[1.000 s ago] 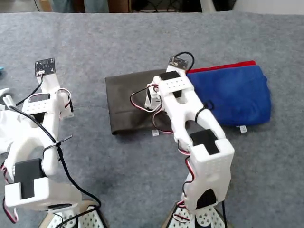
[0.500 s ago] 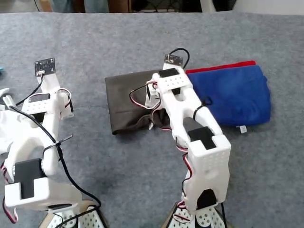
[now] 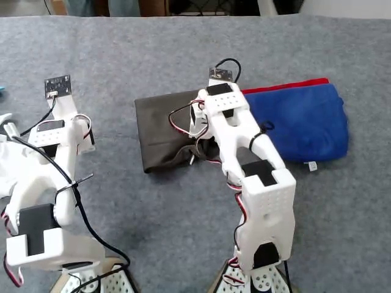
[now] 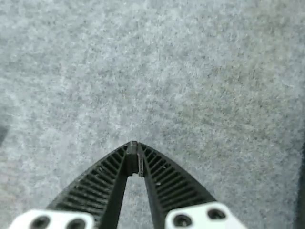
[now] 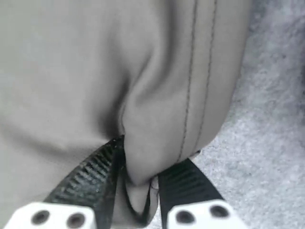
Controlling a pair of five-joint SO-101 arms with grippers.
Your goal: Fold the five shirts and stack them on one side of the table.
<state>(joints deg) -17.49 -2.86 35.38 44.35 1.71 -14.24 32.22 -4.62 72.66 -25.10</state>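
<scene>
Likely stacking step: right jaws pinch dark shirt's (image 3: 162,131) edge, shirt lying just beside blue shirt (image 3: 299,122); left jaws pressed together, empty. Next: lift it onto blue, folds kept.

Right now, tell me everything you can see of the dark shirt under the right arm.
The dark shirt is a folded, roughly rectangular piece of smooth brown-grey cloth, with a double line of stitching near one edge. It lies on the grey felt table, beside the blue shirt; the arm hides whether the two touch. Most of it lies flat, but its near edge is bunched into a raised fold, and the right gripper is shut on that fold.
</scene>
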